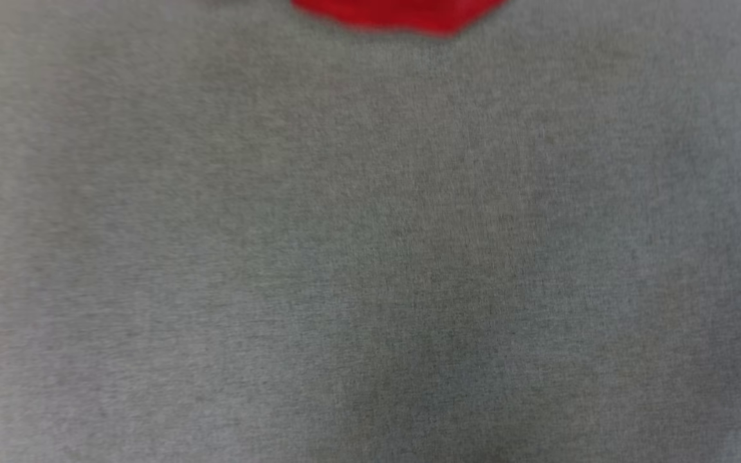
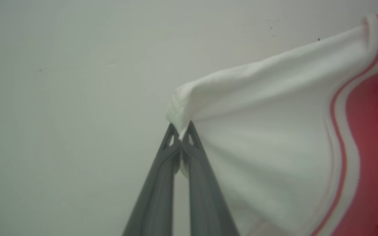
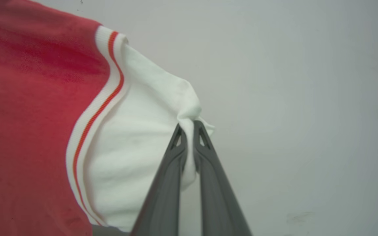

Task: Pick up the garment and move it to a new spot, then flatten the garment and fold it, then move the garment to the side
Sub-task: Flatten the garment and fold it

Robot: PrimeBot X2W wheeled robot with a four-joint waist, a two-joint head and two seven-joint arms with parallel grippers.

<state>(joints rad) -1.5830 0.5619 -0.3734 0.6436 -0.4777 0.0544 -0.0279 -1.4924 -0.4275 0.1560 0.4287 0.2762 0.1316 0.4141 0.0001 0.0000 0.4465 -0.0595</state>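
The garment (image 2: pixel 274 137) is a red jersey with white sleeves and red-white striped trim. My left gripper (image 2: pixel 180 129) is shut on the edge of one white sleeve, with the red body off to the right in that view. My right gripper (image 3: pixel 189 126) is shut on the edge of the other white sleeve of the garment (image 3: pixel 136 137), its red body lying to the left. In the blurred head view a red edge of the garment (image 1: pixel 402 16) shows at the top centre. The letters and numbers are hidden.
A pale, plain surface (image 2: pixel 77 82) lies behind the sleeve in the left wrist view, and the same pale surface (image 3: pixel 290 98) in the right wrist view. A blurred grey cloth-like surface (image 1: pixel 370 257) spreads across the head view.
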